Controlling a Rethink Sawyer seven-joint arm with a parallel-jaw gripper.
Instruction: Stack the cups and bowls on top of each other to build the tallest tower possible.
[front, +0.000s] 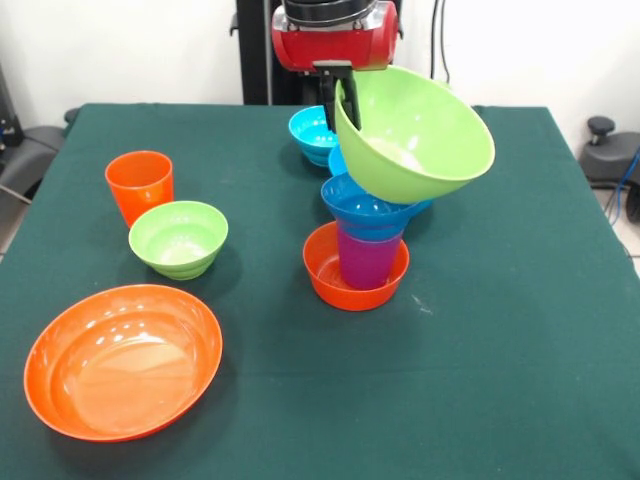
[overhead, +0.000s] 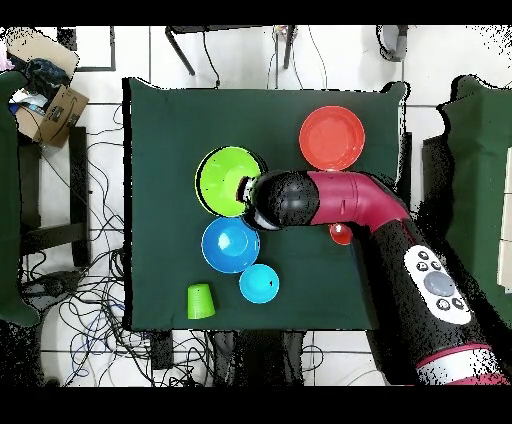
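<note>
- Pincer clamped on the rim of the big green bowl: one finger inside, one outside, jaws narrow, nothing else held.
- Big green bowl held up off the bench, tilted, mouth turned up and to the picture's right in the front view, base low.
- Tower directly below that base: purple cup standing in the small orange bowl, dark blue bowl on top.
- Key relation: tower's axis upright, held bowl's axis leaning away from it. Likely calls for levelling before release, with the base centred over the dark blue bowl; otherwise liable to slide off.
- Cannot tell whether the green base touches the dark blue rim or hangs just above it.
- Front view only: the tilt, the grip, the tower's layers, the small green bowl and orange cup well apart to the side.
- Overhead only: a green cup on its side near the bench edge, and a wider blue bowl in full just beside the held bowl.
- Overhead hides the tower under the big green bowl, and the pincer under the arm's head.
</note>
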